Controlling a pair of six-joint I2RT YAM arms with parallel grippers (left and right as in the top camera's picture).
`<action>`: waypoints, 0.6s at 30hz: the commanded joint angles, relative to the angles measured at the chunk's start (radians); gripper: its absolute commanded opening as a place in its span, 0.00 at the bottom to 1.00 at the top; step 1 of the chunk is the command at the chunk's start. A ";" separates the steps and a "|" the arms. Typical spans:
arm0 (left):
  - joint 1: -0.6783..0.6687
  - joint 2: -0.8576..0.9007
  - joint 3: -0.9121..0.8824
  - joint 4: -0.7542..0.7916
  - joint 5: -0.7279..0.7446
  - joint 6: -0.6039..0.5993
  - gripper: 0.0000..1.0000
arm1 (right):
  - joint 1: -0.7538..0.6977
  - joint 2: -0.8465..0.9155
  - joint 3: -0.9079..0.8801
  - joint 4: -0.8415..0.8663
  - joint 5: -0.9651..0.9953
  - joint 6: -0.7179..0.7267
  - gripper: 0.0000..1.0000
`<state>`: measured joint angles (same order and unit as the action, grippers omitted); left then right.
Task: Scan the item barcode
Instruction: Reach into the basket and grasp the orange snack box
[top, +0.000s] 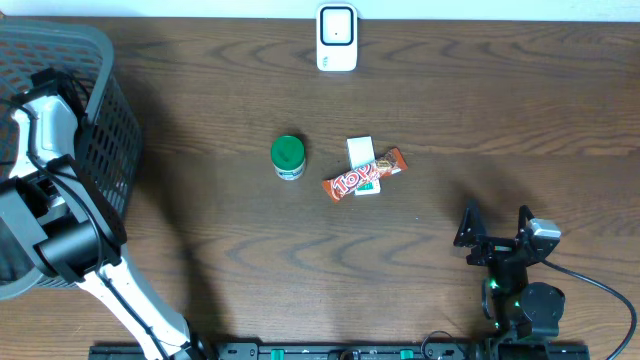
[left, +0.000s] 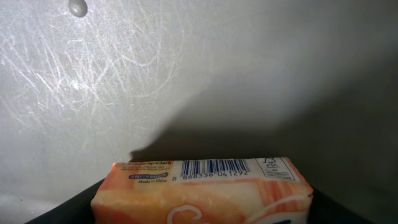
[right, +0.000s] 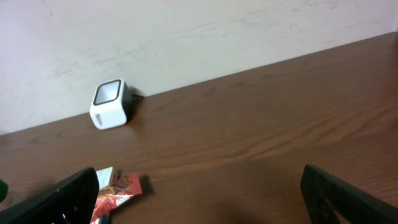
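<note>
The left gripper (left: 200, 216), down inside the grey basket (top: 105, 110), is clamped across the ends of an orange tissue pack (left: 205, 190), whose barcode (left: 214, 167) faces up. The pack is probably light, soft and slick in its film, so holding it by the ends, clear of the barcode, suits it. Nothing else shows in the basket. The right gripper (right: 199, 200) gapes empty above the counter (right: 261, 124).
</note>
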<state>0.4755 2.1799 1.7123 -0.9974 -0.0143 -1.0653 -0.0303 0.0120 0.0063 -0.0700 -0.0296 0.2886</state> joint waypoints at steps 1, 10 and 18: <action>0.010 0.023 -0.006 -0.020 -0.008 0.025 0.79 | 0.005 -0.006 -0.001 -0.003 0.002 0.011 0.99; 0.083 0.003 -0.006 -0.034 0.142 0.057 0.72 | 0.005 -0.006 -0.001 -0.003 0.002 0.011 0.99; 0.130 -0.024 -0.004 -0.056 0.199 0.112 0.72 | 0.005 -0.006 -0.001 -0.003 0.002 0.011 0.99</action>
<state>0.5957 2.1796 1.7123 -1.0443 0.1658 -0.9840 -0.0303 0.0120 0.0063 -0.0700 -0.0296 0.2886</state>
